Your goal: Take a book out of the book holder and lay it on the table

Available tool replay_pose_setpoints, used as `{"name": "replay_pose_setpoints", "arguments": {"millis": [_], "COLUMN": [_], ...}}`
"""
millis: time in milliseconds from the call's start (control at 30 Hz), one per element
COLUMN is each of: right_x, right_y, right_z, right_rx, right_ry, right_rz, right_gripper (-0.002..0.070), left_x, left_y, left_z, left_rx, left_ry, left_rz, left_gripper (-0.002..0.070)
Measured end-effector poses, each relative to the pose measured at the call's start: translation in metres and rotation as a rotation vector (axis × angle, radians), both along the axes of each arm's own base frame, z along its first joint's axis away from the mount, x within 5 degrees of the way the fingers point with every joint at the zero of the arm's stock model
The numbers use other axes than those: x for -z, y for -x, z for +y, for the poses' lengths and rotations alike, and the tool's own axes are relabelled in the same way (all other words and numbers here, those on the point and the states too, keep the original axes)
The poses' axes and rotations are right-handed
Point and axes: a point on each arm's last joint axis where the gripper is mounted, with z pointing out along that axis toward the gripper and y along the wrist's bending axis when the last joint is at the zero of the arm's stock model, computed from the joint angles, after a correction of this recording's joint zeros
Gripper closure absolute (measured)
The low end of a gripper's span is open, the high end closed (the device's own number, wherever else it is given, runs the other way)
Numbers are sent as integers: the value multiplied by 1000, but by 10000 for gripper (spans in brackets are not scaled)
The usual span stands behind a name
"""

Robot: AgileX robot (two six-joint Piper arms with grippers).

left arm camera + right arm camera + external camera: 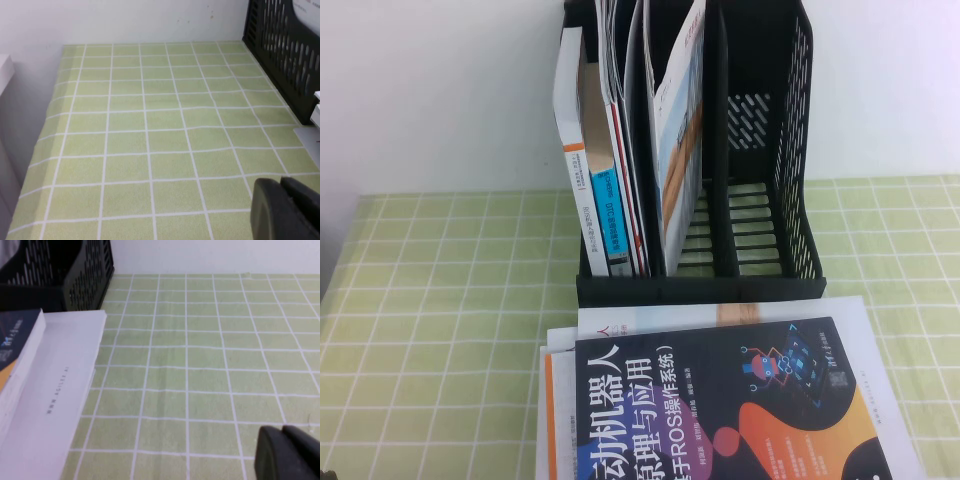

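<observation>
The black book holder (790, 180) stands upright at the back of the table (440, 300). The pale blue and tan book (680, 150) stands upright in its middle compartment. The right compartment is empty. Neither gripper shows in the high view. My left gripper (280, 186) hangs shut and empty over bare cloth, left of the holder's perforated side wall (285, 45). My right gripper (282, 432) hangs shut and empty over bare cloth, right of the holder (75, 275).
A white-spined book with a blue label (600, 200) and other books fill the left compartment. A black-covered book (720, 410) lies on a stack of white booklets (60, 390) in front of the holder. A white wall runs behind.
</observation>
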Motion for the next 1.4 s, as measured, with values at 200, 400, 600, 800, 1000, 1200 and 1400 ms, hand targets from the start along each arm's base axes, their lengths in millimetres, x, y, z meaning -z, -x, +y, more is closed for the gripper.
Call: {"name": "replay_pose_setpoints", "arguments": {"millis": [200, 400, 600, 800, 1000, 1200, 1400], "right_x": [0, 0, 0, 0, -3, -12, -22], "right_y": [0, 0, 0, 0, -1, -4, -5], "right_z": [0, 0, 0, 0, 0, -2, -4], "right_rx": [0, 0, -1, -1, 8, 38, 78], "right_ry": [0, 0, 2, 2, -13, -69, -150], "right_rz": [0, 0, 0, 0, -33, -136, -245], "right_gripper": [673, 673, 673, 673, 673, 673, 673], "left_x": [0, 0, 0, 0, -1, -7, -21], "left_y": [0, 0, 0, 0, 0, -2, -4], "left_z": [0, 0, 0, 0, 0, 0, 3], "left_rx": [1, 1, 6, 10, 9, -9, -62], "left_ry": [-4, -2, -10, -15, -17, 27, 188], "left_rz": [0, 0, -2, -3, -13, -79, -219], "left_gripper": [676, 676, 676, 676, 676, 676, 676]}}
